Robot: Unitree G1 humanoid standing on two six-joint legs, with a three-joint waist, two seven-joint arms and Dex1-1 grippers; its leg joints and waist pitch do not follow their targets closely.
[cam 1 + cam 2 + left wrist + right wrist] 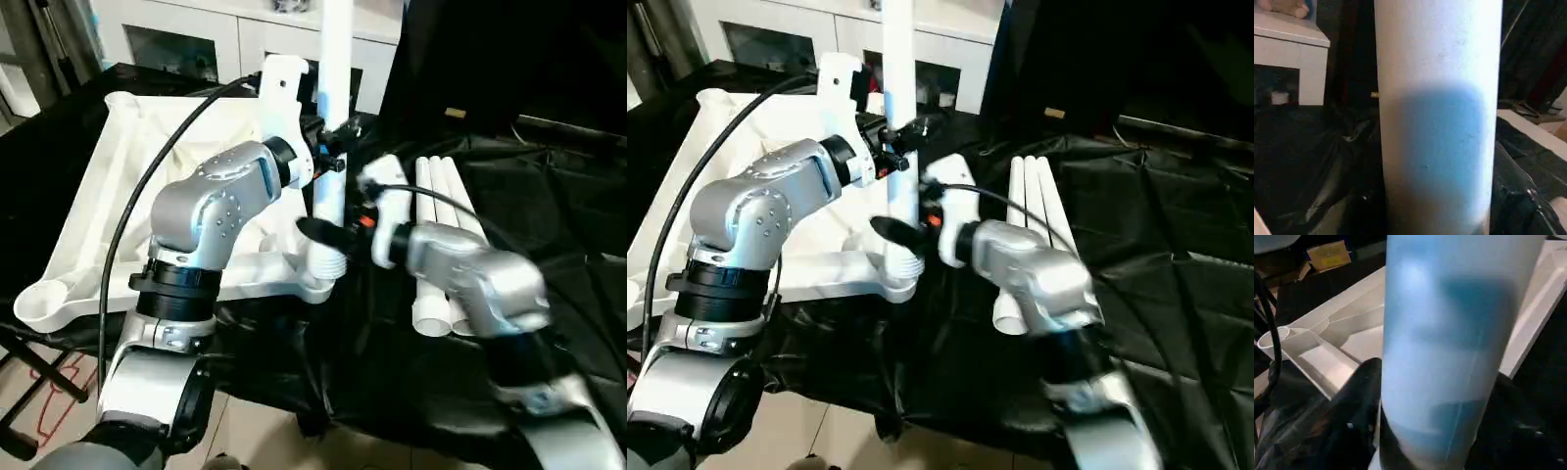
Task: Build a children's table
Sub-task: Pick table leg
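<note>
The children's table top lies upside down on black cloth, ribbed underside up. One white leg stands upright, its threaded end sitting at the near right corner socket. My left gripper is shut on the leg partway up, and the leg fills the left wrist view. My right gripper is shut on the leg lower down, just above the thread. One black finger lies against the leg in the right wrist view.
Three more white legs lie side by side on the black cloth to the right of the top. A white glass-door cabinet stands behind the table. Tiled floor shows below the near edge.
</note>
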